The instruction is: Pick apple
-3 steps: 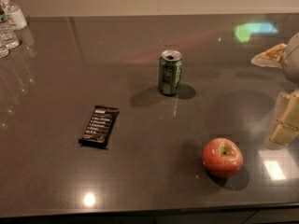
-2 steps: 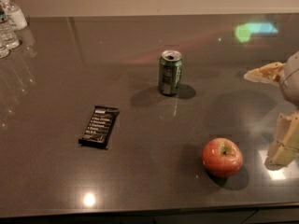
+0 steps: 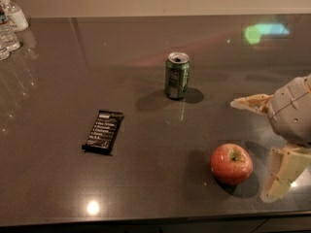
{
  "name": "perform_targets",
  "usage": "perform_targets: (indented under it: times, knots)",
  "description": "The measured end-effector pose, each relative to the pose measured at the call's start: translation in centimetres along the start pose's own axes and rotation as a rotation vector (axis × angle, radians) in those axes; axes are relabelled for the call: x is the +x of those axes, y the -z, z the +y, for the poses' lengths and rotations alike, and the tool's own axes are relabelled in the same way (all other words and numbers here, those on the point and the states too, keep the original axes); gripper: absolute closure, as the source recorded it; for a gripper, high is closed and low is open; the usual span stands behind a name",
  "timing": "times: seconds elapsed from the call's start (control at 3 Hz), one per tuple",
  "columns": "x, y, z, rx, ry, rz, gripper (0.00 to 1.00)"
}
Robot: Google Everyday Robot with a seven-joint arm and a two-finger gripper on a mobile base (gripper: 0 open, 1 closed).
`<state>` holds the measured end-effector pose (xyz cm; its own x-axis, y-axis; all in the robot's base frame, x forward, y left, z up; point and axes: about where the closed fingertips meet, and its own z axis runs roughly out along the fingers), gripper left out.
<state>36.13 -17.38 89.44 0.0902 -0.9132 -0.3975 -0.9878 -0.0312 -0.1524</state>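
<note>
The red apple with yellowish patches and a dark stem dimple sits on the dark table near its front right. My gripper comes in from the right edge, just right of the apple. It is open: one pale finger points left above the apple, the other finger hangs down to the apple's right. The apple lies free on the table, not between the fingers.
A green can stands upright behind the apple, mid table. A black snack bar lies flat to the left. Clear bottles stand at the far left corner. The table's front edge runs just below the apple.
My gripper has moved left and down from the right edge, closer to the apple. The apple, can and snack bar have not moved.
</note>
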Motion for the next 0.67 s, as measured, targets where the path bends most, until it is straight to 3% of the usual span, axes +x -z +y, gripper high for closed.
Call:
perform_targets:
  times: [0.67]
  knots:
    - [-0.1,-3.5,0.9,-0.073,0.015,-0.02,0.01]
